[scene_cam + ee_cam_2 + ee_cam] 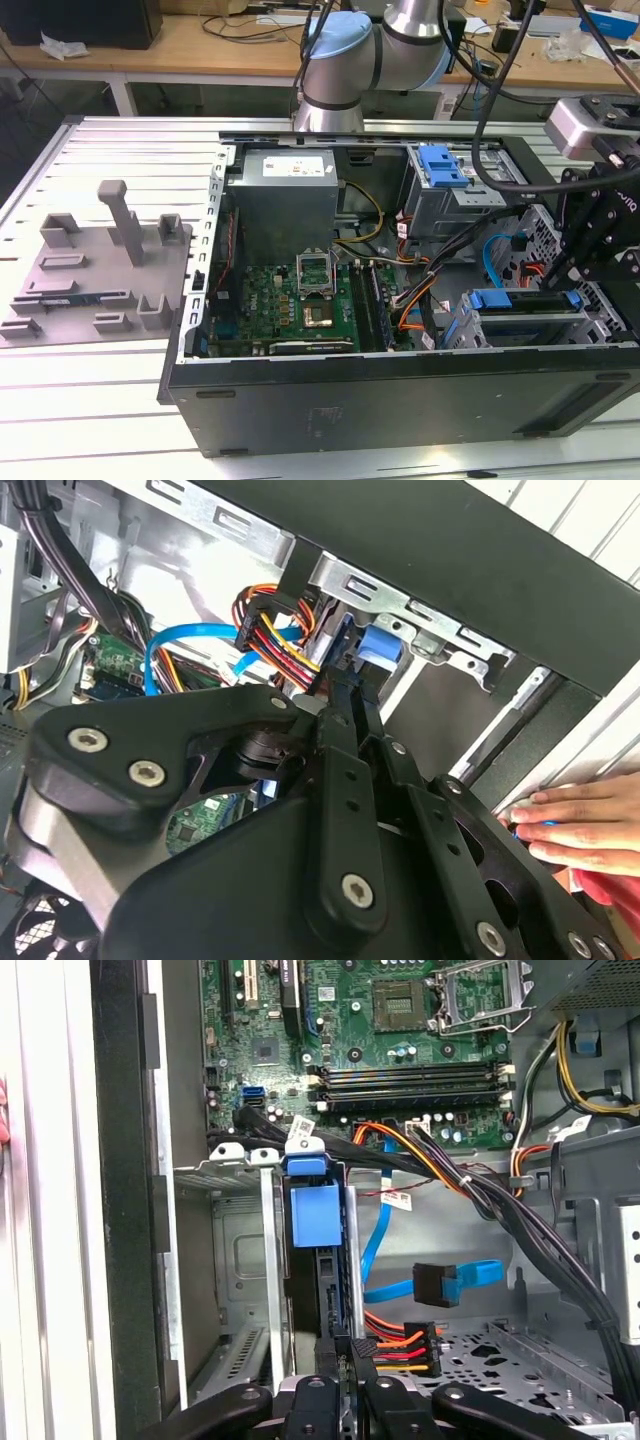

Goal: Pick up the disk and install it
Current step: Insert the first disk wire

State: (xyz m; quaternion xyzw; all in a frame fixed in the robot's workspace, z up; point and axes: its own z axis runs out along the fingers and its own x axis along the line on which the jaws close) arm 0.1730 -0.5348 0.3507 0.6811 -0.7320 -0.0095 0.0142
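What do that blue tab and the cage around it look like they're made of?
The blue tab looks like moulded plastic: solid colour, smooth matte faces, rounded edges. The cage around it appears to be bare sheet metal: dull grey, thin folded edges, stamped slots.

The black fingers (345, 1385) pinch the edge of the disk (318, 1250), which stands on its side in the grey cage (235, 1260) near the green board (370, 1050).

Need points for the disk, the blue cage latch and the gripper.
disk (312, 1215): first wrist view, blue carrier end tab.
blue cage latch (441, 165): exterior view, centre of the latch.
gripper (345, 1370): first wrist view, midway between fingertips.
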